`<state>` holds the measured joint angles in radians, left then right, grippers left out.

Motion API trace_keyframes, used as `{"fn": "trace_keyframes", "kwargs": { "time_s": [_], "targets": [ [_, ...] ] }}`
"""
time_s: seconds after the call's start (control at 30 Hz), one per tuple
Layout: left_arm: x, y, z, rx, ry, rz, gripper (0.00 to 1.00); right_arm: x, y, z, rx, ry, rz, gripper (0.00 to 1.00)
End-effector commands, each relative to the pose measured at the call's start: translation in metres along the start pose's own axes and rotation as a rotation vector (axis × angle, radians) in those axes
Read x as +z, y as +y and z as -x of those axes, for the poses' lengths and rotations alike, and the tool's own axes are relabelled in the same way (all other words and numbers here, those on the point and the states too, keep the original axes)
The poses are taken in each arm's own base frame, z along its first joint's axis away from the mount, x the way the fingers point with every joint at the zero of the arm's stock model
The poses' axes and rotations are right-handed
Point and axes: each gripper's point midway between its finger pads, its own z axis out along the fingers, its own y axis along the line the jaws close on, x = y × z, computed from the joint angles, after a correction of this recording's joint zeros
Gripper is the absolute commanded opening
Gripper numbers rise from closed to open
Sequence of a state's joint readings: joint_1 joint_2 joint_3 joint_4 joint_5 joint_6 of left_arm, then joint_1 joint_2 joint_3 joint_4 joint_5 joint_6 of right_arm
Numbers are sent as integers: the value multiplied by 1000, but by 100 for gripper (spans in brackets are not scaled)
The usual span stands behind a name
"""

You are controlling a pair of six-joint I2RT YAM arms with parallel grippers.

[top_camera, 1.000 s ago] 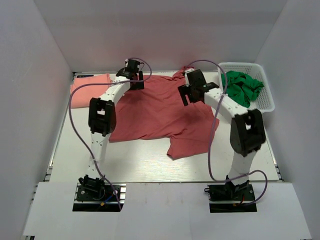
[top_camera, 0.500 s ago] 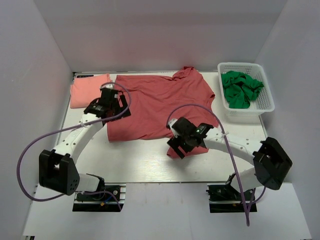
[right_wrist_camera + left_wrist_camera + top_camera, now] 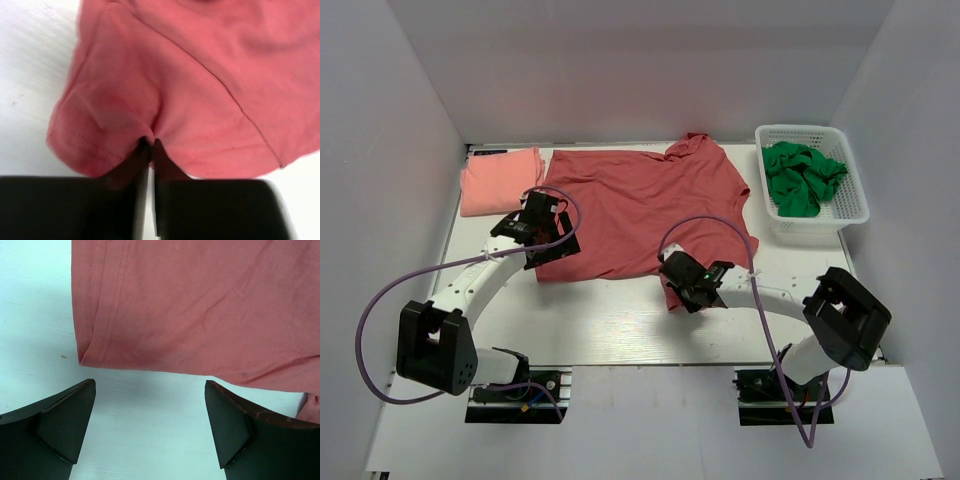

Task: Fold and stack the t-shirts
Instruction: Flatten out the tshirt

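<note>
Here, right jaws pinching brick-red t-shirt (image 3: 640,205), left jaws spread wide.

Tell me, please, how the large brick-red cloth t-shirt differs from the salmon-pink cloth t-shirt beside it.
The brick-red t-shirt is darker, the salmon-pink t-shirt paler. The brick-red t-shirt lies spread open; the salmon-pink t-shirt is folded into a compact rectangle. The right gripper pinches the brick-red t-shirt's sleeve; nothing touches the salmon-pink t-shirt. Both lie on the white table.
</note>
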<state>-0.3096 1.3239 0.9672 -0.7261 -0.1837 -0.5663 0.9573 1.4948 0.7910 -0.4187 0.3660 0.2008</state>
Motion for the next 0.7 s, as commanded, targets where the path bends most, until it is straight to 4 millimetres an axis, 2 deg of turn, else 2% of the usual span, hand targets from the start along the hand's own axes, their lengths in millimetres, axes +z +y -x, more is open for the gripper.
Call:
{"fn": "trace_keyframes", "kwargs": {
  "time_s": [0.0, 0.03, 0.13, 0.2, 0.23, 0.3, 0.47, 0.5, 0.57, 0.63, 0.67],
  "targets": [
    [-9, -6, 10, -18, -36, -31, 100, -10, -10, 16, 68, -36, -72, 4],
    [-8, -4, 7, -17, -28, -26, 100, -14, -13, 12, 65, -16, -78, 2],
    [-3, -6, 8, -17, -28, -26, 100, -35, -17, 26, 76, -77, -54, 2],
    [0, -8, 8, -17, -22, -35, 100, -41, -23, 32, 54, -98, -67, 2],
    [3, -8, 6, -15, -12, -28, 100, -48, -26, 42, 42, -129, -72, 5],
    [7, -10, 4, -12, 6, -28, 100, -51, -35, 51, -6, -149, -93, 10],
    [18, -13, 5, -5, 41, -5, 100, -41, -59, 76, -26, -162, -161, 8],
    [20, -15, 8, 6, 41, -5, 100, -32, -71, 77, -26, -148, -188, 8],
    [27, -15, 7, 10, 61, 7, 100, -23, -77, 85, -59, -138, -190, 8],
    [29, -20, 13, 18, 55, 3, 100, -16, -93, 91, -64, -129, -200, 8],
    [30, -21, 15, 19, 57, 4, 100, -14, -103, 100, -50, -130, -213, 8]
  ]
}}
